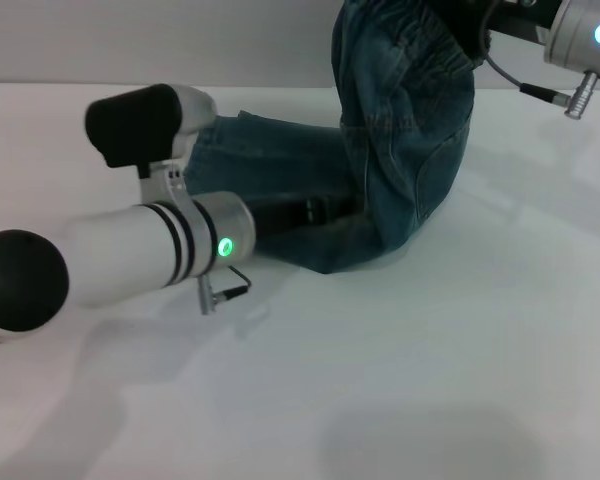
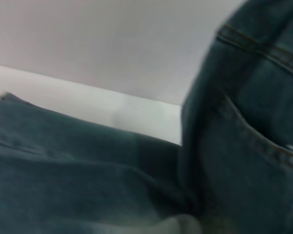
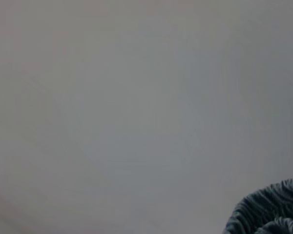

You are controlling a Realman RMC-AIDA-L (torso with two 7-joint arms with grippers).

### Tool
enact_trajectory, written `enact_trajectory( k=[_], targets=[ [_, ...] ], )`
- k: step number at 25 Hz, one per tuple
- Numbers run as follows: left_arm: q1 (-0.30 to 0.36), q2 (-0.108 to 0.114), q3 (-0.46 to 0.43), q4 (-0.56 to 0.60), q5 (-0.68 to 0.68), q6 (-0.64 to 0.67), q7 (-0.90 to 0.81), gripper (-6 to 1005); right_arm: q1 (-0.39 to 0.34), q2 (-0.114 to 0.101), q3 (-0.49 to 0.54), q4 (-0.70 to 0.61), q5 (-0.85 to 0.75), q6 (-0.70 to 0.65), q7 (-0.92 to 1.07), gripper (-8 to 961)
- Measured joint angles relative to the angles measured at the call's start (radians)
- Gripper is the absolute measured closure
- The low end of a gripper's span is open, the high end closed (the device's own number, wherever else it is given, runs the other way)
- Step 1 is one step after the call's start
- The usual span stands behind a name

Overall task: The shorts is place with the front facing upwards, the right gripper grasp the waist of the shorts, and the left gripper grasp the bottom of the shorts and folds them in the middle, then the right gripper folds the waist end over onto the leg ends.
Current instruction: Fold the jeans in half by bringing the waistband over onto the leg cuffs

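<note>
The blue denim shorts (image 1: pixel 400 150) lie partly on the white table, with the leg part flat toward the left. The elastic waist end (image 1: pixel 420 35) is lifted high at the back right and hangs in a curve down to the table. My right gripper (image 1: pixel 490 20) is at the top edge of the head view, shut on that waist; gathered waistband fabric (image 3: pixel 268 209) shows in a corner of the right wrist view. My left gripper (image 1: pixel 315 212) lies low at the near edge of the legs, tucked against the fabric. The left wrist view shows denim (image 2: pixel 88 185) close up, with a pocket seam (image 2: pixel 254 136).
The white table (image 1: pixel 430 380) stretches in front of and to the right of the shorts. My left forearm (image 1: pixel 150 250) lies across the left side of the table. A grey wall (image 2: pixel 112 44) rises behind the table's far edge.
</note>
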Motion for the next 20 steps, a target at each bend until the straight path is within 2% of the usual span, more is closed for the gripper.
enact_trajectory(
  k=[8,9,20],
  targets=[
    [-0.024,0.000,0.079,-0.002,-0.085,0.002,0.015,153,0.011,0.000,-0.003,0.005,0.000,0.017,-0.008,929],
    [-0.033,-0.001,0.103,-0.005,-0.132,0.002,0.046,154,0.011,0.000,-0.003,0.005,0.000,0.020,-0.009,929],
    [-0.074,-0.002,0.147,0.019,-0.283,-0.015,0.151,155,0.028,0.005,-0.006,0.038,0.000,0.040,-0.033,929]
  ],
)
